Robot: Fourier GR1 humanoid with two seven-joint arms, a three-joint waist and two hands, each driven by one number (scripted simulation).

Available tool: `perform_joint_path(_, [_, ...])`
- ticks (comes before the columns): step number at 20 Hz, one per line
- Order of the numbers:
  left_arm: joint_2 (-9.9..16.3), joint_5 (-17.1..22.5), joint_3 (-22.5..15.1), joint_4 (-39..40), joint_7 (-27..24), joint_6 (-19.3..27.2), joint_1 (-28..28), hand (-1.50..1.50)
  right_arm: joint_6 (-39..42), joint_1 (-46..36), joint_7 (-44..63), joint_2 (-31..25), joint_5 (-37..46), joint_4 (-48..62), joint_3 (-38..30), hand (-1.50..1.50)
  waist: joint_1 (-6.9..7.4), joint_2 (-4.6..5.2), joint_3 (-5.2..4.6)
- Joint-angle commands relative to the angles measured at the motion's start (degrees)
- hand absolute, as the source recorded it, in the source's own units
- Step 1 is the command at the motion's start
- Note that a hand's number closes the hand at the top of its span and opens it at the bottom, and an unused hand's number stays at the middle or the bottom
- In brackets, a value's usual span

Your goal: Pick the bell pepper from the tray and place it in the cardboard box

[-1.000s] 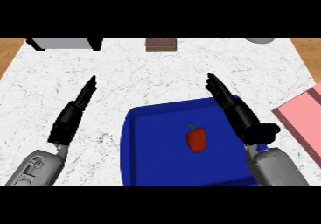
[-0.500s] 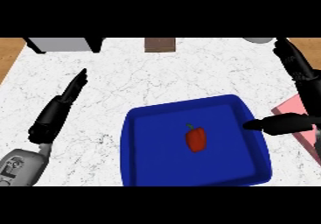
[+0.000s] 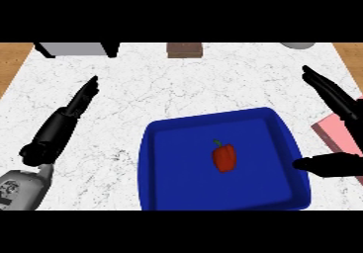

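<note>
One view, head. Bell pepper (image 3: 224, 158) lying untouched mid blue tray (image 3: 158, 163). Right hand (image 3: 344, 106) spread wide at tray's right edge, thumb low, fingers straight, over pink box (image 3: 337, 138), likely lining up for grasp. Left hand (image 3: 56, 131) straight-fingered, resting left. Versus half second back: right hand slightly lower, pepper unmoved.

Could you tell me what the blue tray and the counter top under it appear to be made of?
The tray looks like moulded plastic: one even saturated blue, rounded corners and a raised rim with a soft sheen, though coated metal cannot be ruled out. The counter top looks like polished marble or a marble-look laminate: white with fine grey veins. The bell pepper in the tray is smooth red with a green stem.
</note>
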Motion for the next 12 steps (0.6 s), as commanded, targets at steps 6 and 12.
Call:
perform_joint_path(6, [-0.3, -0.3, 0.8, -0.1, 2.6, -1.3, -2.6, 0.00, 15.2, -7.4, 20.3, -6.5, 11.8, -9.7, 12.4, -1.50, 0.86, 0.09, -0.19])
perform_joint_path(12, [-0.5, -0.3, 1.5, 0.0, 2.6, -2.8, -2.9, 0.00, 26.8, -14.0, 36.5, -0.5, 15.8, -12.7, 22.9, -1.50, 1.21, 0.10, -0.16])
